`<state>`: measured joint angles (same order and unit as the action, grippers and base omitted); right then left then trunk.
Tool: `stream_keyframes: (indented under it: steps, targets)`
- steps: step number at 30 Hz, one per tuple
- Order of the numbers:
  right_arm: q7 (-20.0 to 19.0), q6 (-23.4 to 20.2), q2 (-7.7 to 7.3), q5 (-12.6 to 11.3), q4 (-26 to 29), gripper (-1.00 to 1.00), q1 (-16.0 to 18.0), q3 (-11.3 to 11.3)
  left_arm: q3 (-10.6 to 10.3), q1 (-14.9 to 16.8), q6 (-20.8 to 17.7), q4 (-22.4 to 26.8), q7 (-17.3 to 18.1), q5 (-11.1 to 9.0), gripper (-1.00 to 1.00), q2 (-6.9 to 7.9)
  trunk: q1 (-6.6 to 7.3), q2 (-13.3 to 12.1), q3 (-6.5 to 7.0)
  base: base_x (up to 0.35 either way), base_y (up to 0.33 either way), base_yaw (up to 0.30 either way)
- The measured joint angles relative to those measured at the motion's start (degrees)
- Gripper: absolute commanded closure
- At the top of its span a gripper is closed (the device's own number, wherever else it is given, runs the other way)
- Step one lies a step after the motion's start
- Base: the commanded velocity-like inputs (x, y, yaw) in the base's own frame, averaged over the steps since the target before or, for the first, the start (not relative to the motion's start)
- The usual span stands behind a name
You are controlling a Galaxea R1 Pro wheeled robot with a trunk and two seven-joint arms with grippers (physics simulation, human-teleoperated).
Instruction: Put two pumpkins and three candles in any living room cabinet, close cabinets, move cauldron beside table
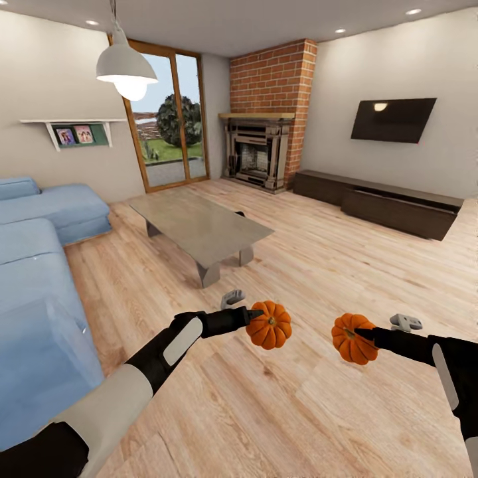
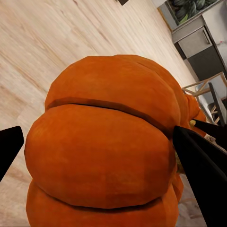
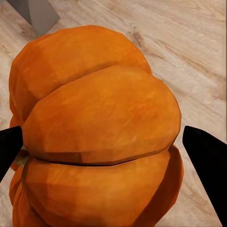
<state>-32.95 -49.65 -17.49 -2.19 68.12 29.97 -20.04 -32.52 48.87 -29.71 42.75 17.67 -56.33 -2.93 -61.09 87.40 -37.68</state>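
Bare wooden floor [image 1: 345,265] lies open toward the cabinet [image 1: 382,199] — table [image 1: 199,229] stands well left.

My left end effector [image 2: 106,146] was closed on a pumpkin [image 2: 104,156], which took up most of the left wrist view. One black finger [image 2: 203,175] lay against one flank of the pumpkin, and the tip of the other finger [image 2: 8,146] showed at the opposite flank. The pumpkin was bright orange, with rounded ribs separated by dark creases. Behind it ran a light wooden plank floor [image 2: 42,52]. Beyond the floor stood a grey cabinet [image 2: 198,45] with a panelled door, and foliage showed above it. Pale wooden furniture legs [image 2: 201,87] stood near the pumpkin's far edge; their type could not be determined.
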Motion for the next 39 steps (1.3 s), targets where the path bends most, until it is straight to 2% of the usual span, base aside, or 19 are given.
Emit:
stream_keyframes:
  steps: [25,39]
  targets:
    - [-0.03,0.01,0.05,-0.04,-0.09,1.00,0.00,0.00,0.00,0.00,0.00,-0.03,-0.89,0.01,1.00,-0.23,5.49,-10.03,2.40,0.000,0.000,-0.144]
    - [-0.09,-0.10,0.08,0.07,-0.08,1.00,0.00,0.00,-0.01,0.00,0.02,-0.03,-0.89,0.12,1.00,-0.23,8.57,-15.64,4.51,0.000,0.000,-0.257]
